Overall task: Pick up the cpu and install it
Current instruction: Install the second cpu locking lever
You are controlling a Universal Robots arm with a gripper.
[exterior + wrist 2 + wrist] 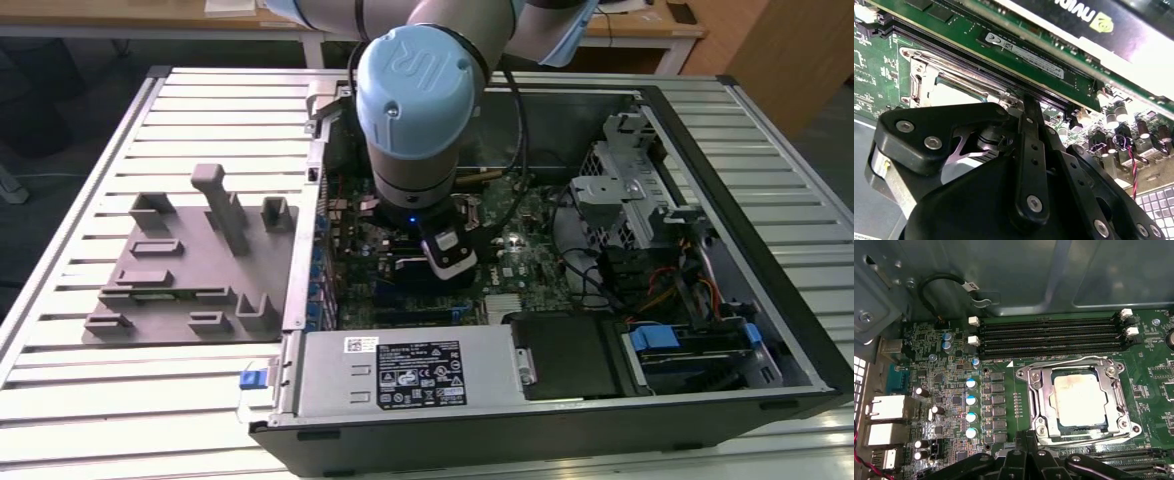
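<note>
The cpu (pixel 1079 400), a pale silvery square, lies flat in its socket on the green motherboard, with the metal socket frame (pixel 1035 390) around it. An edge of the cpu (pixel 956 92) also shows under the frame in the second wrist view. My gripper (pixel 1026 437) hangs just off the socket's edge, shut with nothing between its fingers. Its black links (pixel 1029 160) cover much of the second wrist view. In the exterior view the gripper (pixel 447 258) is low inside the open computer case (pixel 534 412), over the middle of the board.
Memory slots (pixel 1049 335) run along one side of the socket, capacitors (pixel 970 400) along another. A grey plastic fixture (pixel 187 270) stands on the slatted table at the exterior view's left. The power supply (pixel 400 372) and drive cage (pixel 641 190) crowd the case.
</note>
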